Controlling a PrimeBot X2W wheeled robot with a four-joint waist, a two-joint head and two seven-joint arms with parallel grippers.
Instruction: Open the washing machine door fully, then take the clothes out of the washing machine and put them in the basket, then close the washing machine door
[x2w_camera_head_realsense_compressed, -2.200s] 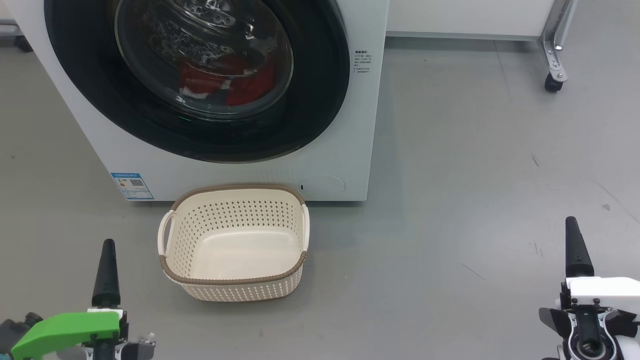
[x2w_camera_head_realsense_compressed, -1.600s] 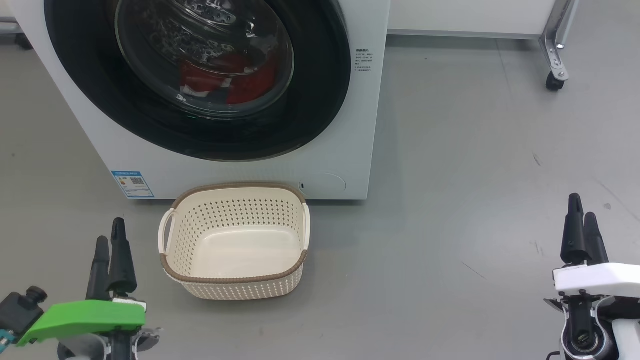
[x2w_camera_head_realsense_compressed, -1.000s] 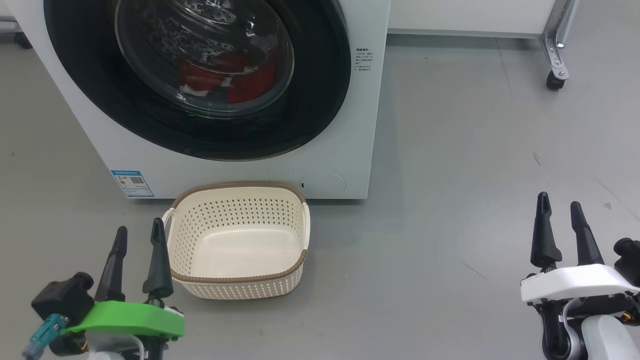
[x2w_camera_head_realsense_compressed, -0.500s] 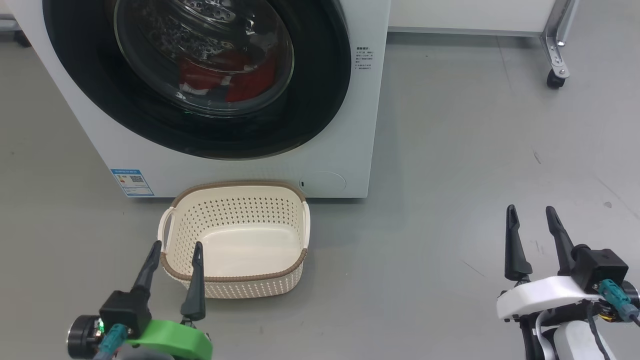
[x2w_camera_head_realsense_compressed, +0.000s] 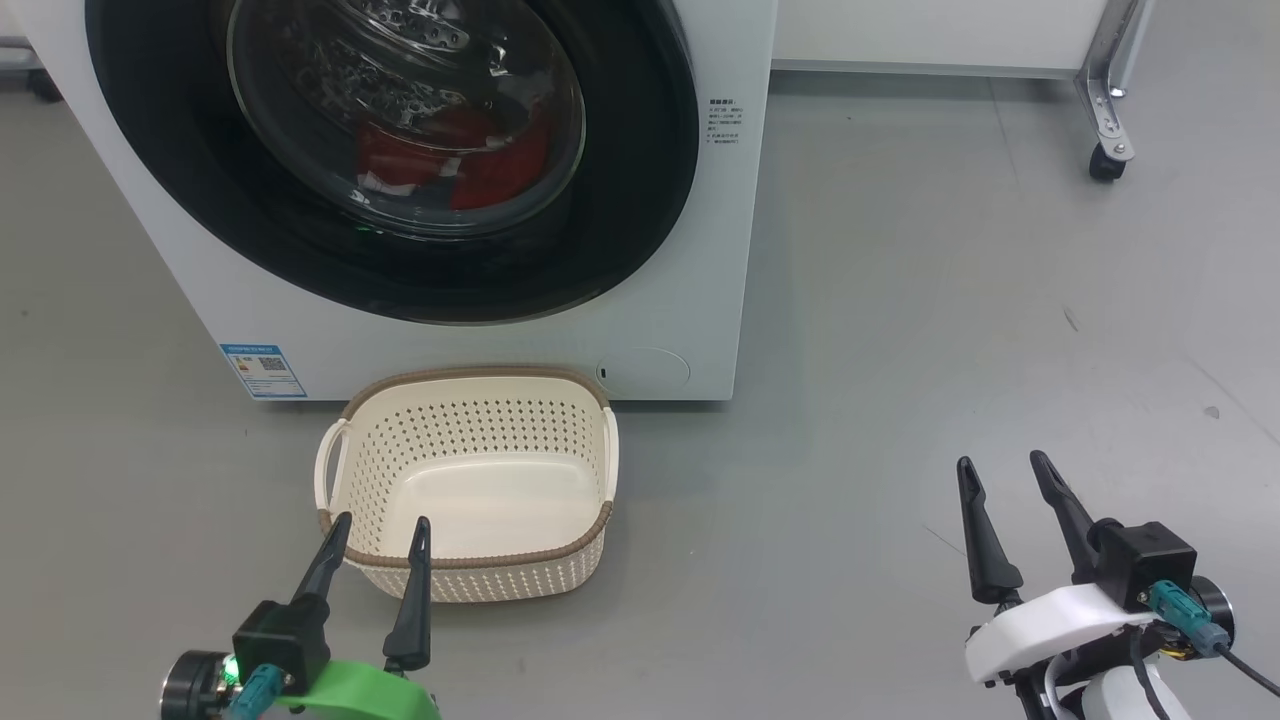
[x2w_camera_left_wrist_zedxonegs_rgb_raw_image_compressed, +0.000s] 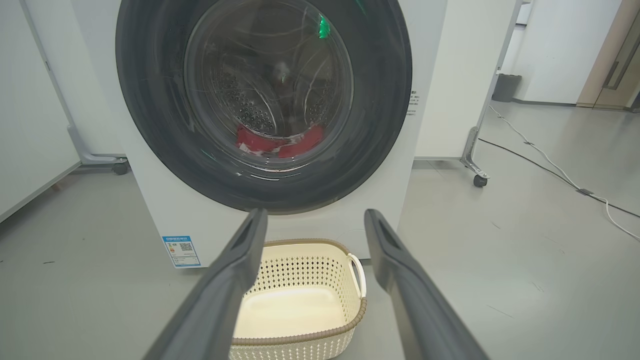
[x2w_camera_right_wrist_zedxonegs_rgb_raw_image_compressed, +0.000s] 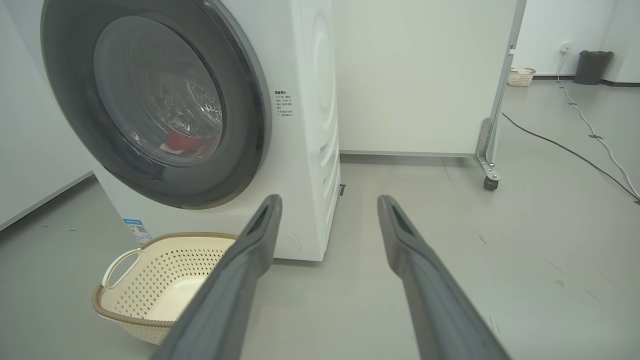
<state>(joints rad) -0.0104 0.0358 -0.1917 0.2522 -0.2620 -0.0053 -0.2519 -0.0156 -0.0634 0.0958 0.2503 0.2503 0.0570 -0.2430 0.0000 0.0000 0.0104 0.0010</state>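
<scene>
Left gripper (x2w_camera_head_realsense_compressed: 384, 520), right gripper (x2w_camera_head_realsense_compressed: 1000, 460) splayed, empty

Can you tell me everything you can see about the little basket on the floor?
The basket is cream plastic, it seems, with rows of small holes through its sides, a brown woven-looking rim and a loop handle on each side. It is roughly rectangular with rounded corners and a smooth, plain bottom. It stands upright and empty on the grey floor, right in front of the washing machine. Whether it touches the machine I cannot tell.
</scene>
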